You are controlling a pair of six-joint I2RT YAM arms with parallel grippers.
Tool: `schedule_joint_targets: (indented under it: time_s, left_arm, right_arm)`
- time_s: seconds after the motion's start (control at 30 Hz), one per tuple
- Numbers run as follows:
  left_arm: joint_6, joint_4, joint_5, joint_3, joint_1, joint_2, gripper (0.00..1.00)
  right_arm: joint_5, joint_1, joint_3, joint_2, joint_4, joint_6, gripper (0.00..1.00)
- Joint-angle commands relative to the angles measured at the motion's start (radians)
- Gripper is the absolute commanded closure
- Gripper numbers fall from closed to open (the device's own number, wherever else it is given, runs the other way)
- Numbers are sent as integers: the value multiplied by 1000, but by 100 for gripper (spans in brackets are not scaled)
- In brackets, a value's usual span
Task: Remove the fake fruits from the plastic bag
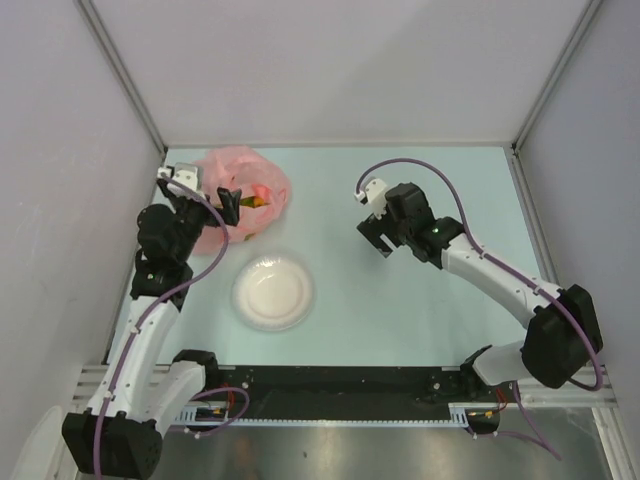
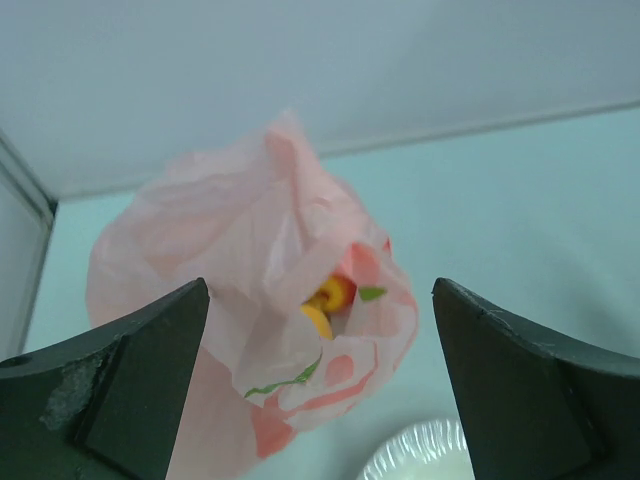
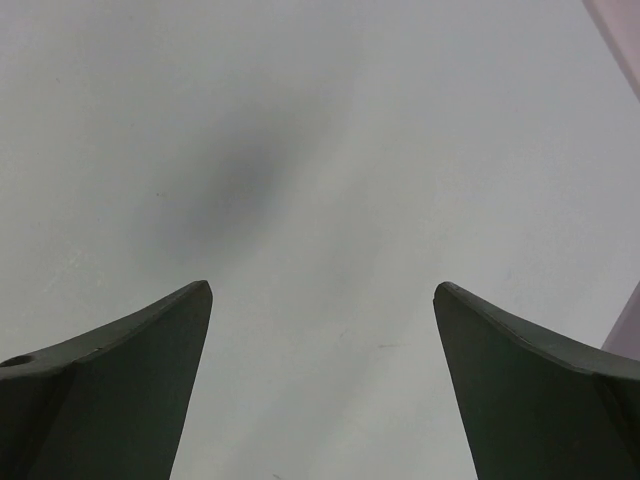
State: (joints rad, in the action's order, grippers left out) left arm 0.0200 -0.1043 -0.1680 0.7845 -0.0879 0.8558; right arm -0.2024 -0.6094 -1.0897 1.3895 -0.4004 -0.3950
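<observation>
The pink plastic bag [image 1: 250, 180] lies crumpled at the back left of the table, its mouth facing the plate. Yellow-orange and red fake fruits [image 1: 258, 201] peek out of that mouth, and the others stay hidden inside. My left gripper [image 1: 230, 203] hovers open high above the table, still short of the bag's mouth, touching nothing. In the left wrist view the bag [image 2: 220, 230] fills the gap between the fingers of the left gripper [image 2: 321, 288], with the fruits [image 2: 330, 298] showing in its opening. My right gripper [image 1: 380, 240] hangs open over bare table, empty, as the right wrist view [image 3: 322, 288] confirms.
A round white plate [image 1: 272, 292] sits in front of the bag, near the left arm; its rim [image 2: 420, 455] shows at the bottom of the left wrist view. Grey walls enclose the table on the left, back and right.
</observation>
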Motion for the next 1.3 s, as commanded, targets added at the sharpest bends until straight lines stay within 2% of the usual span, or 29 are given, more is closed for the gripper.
schedule_joint_targets:
  time_s: [0.0,0.1,0.2,0.37,0.47,0.6,0.7,0.77,0.9,0.93,1.0,1.13,1.27]
  left_arm:
    - [-74,247,91,7,-4,-40,0]
    - [-136,340,122,51,-1,-57,0]
    - [-181,454,111,108,19,-60,0]
    - [-172,558,58,176,40,-67,0]
    - [-187,589,53,185,53,-75,0]
    - [-317,663,-13,174,155,-86,5]
    - [-412,706,-24,144,230,-86,6]
    - [-445,681,-53,130,278,-83,7]
    - [-486,505,-290,111,312,-69,8]
    - [-495,411,-420,111,313,-58,7]
    - [-528,301,-490,130,312,-38,2]
    - [-508,270,-496,232,312,63,0]
    - [-444,271,-438,332,291,172,0]
  right_arm:
    - [-14,-56,-58,11,20,-41,0]
    - [136,-62,-151,25,-14,-70,0]
    - [178,-69,-241,72,43,-4,0]
    - [282,-66,-530,268,43,134,1]
    - [296,-93,-623,369,74,159,3]
    - [337,-130,-795,498,95,144,9]
    - [311,-168,-848,586,136,127,11]
    - [281,-187,-920,638,162,140,11]
    - [209,-208,-1036,761,198,134,10]
    - [204,-210,-1065,808,198,134,8]
    - [172,-214,-1121,850,202,128,7]
    - [141,-242,-1122,887,206,130,5]
    - [144,-266,-1073,862,198,139,4]
